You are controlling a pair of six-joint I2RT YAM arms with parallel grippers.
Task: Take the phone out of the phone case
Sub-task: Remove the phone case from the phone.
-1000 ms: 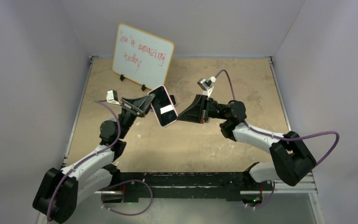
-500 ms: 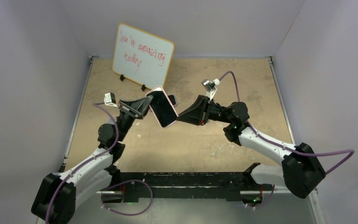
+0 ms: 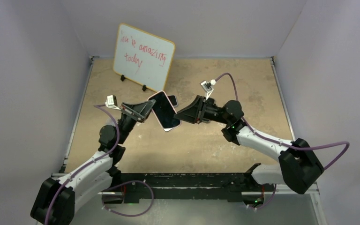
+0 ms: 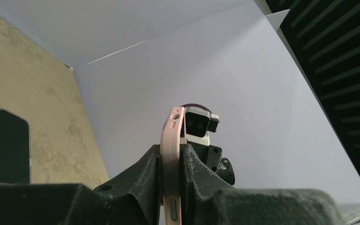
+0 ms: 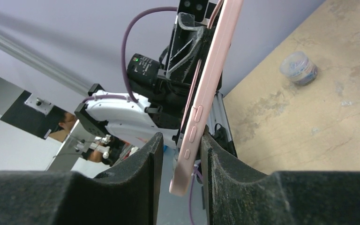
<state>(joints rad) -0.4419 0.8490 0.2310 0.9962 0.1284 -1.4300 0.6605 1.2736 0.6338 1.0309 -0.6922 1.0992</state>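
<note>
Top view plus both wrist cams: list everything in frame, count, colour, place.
phone case: 1, pink, held in the air over mid-table between both pincers
phone: 1, dark screen, inside the case
second phone: 1, dark screen, flat on the table
whiteboard: 1, white with red writing, standing at far left
container: 1, small, round, clear, on the table; seen only by the right wrist camera
table: 1, tan
left pincer: 1, black, clamped on one edge of the case
right pincer: 1, black, jaws apart around the opposite edge
</note>
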